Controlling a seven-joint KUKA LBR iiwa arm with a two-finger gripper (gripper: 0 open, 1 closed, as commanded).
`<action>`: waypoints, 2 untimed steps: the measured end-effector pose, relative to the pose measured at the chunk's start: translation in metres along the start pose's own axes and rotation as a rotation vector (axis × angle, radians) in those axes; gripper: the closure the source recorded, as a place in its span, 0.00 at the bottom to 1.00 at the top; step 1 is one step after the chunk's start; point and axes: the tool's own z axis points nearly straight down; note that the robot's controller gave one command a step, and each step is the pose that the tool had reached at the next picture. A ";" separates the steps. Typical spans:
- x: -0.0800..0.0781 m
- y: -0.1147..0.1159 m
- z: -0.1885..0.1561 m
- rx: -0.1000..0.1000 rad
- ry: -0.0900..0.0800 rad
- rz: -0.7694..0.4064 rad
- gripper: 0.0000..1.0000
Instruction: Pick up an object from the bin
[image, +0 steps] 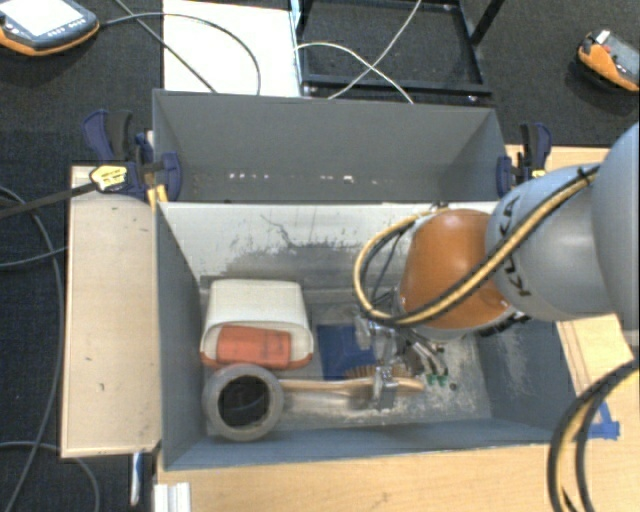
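My gripper (384, 388) is low in the bin's front middle, right over the head end of a wooden-handled brush (320, 386) that lies along the front wall. The brush handle runs left to a grey tape roll (242, 400) in the front left corner. A dark blue flat thing (338, 350) lies just behind the brush, partly hidden under the gripper. Small green bits (436, 379) sit just to the gripper's right.
A white box-like container (254, 305) with an orange-red block (253, 346) on its front stands at the left, behind the tape roll. The arm's orange cover and cables hang over the bin's right half and hide the floor there.
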 end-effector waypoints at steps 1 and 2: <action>-0.033 0.032 -0.005 -0.001 -0.011 -0.007 0.00; -0.052 0.006 0.000 -0.006 0.006 0.026 1.00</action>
